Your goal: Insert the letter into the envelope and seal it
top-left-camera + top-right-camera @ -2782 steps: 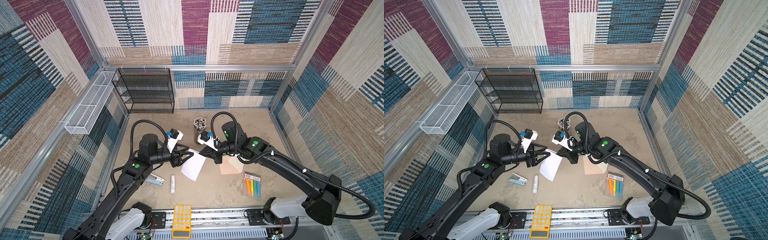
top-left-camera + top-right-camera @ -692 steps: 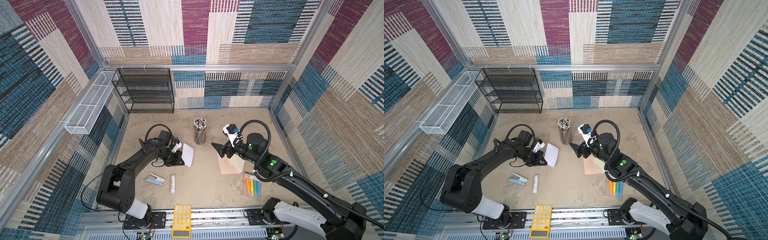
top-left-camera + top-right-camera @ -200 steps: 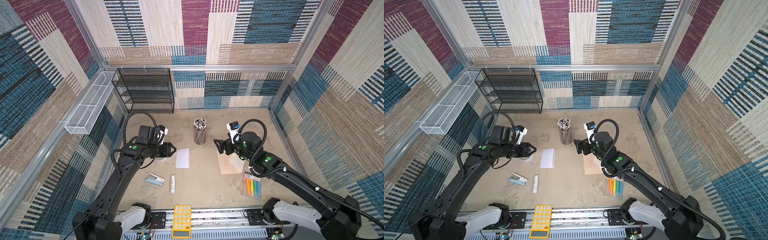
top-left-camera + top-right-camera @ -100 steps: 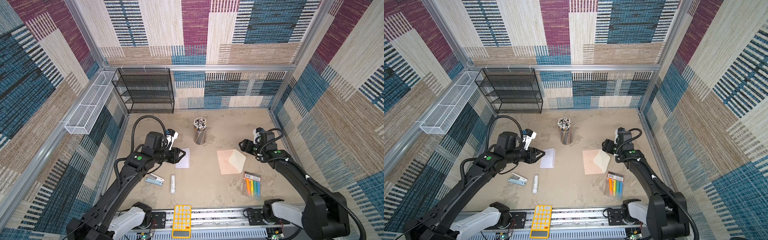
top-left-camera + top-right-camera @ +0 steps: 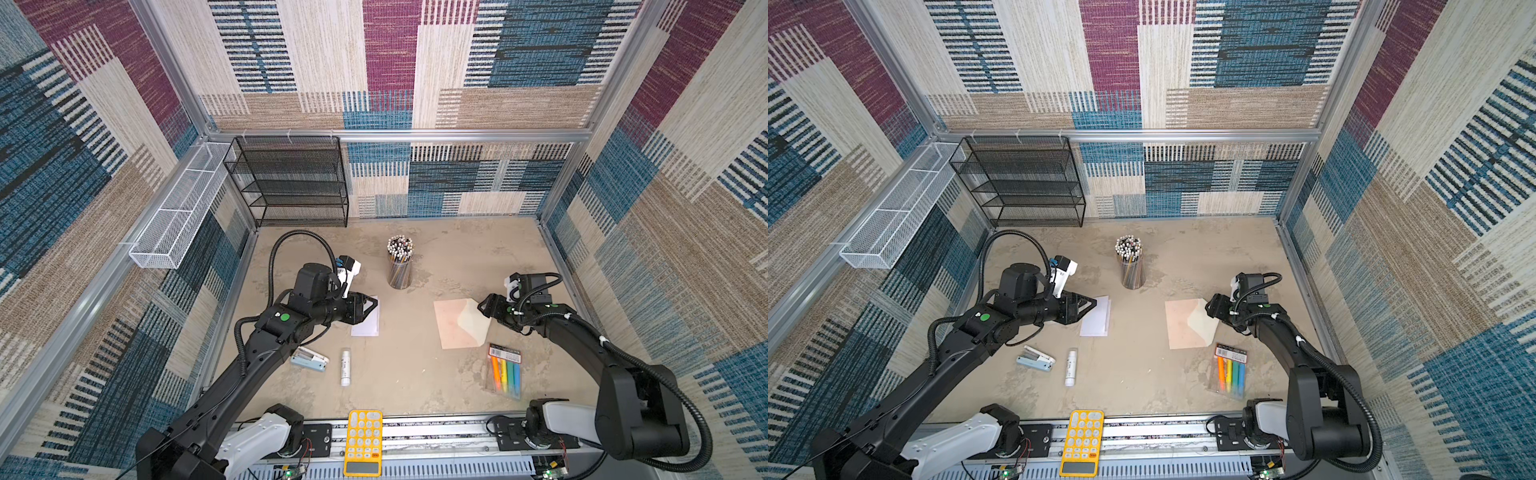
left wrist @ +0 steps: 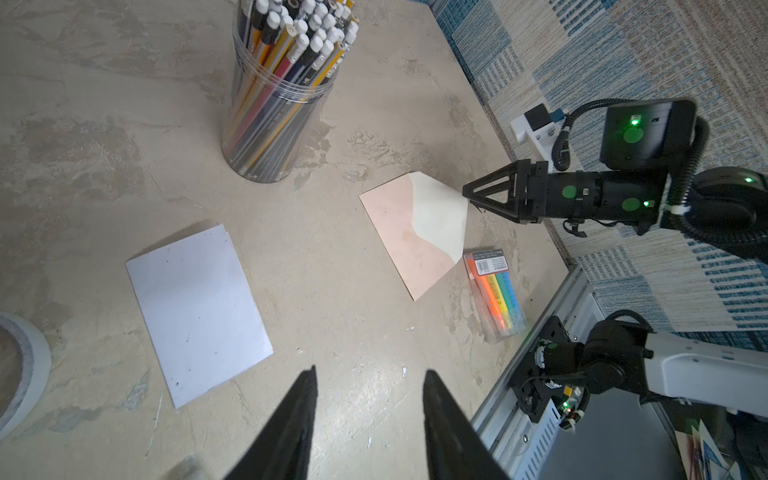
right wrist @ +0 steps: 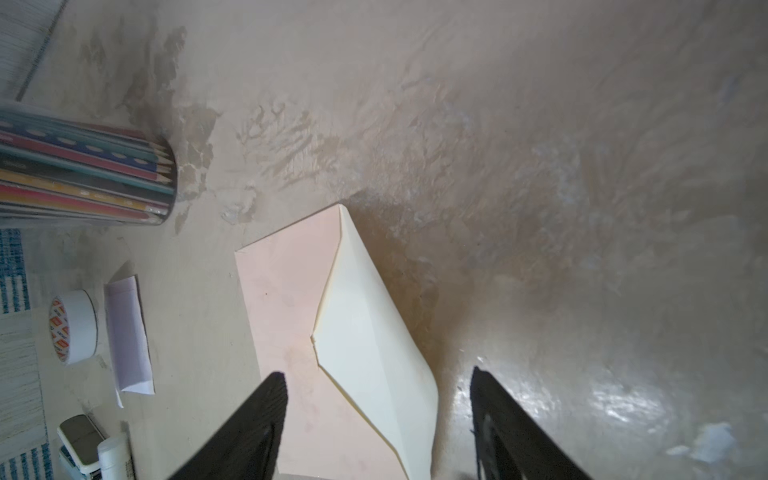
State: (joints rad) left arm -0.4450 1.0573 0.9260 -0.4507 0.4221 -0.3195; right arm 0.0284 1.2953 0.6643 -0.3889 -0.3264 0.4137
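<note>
The letter [image 5: 365, 322] lay flat on the table, left of centre in both top views, white side up; an offset edge along its right side [image 5: 1096, 322] suggested it was folded. The envelope [image 5: 451, 324] lay well apart from it, right of centre, with the flap [image 5: 471, 326] open and pointing toward the right of the frame, cream inner side showing. The letter was outside the envelope and no part of it touched the envelope. The left gripper [image 5: 376, 307] hovered over the letter's upper left edge; in the left wrist view its jaws [image 6: 369, 374] stood apart with only bare table between them, grasping nothing. The right gripper [image 5: 481, 308] sat at the flap's point; in the right wrist view its fingers [image 7: 376, 374] were spread with the cream flap [image 7: 365, 332] lying between them and clear gaps on either side, so unclenched and not pinching the paper. Whether a finger touched the flap's tip could not be told. A pencil cup [image 5: 400, 270] stood above and between the two papers. A highlighter pack [image 5: 505, 372] lay just below the envelope's lower right corner. Below the letter lay a glue stick [image 5: 345, 365] and a stapler [image 5: 309, 359]; a yellow calculator [image 5: 363, 440] sat at the bottom edge.
</note>
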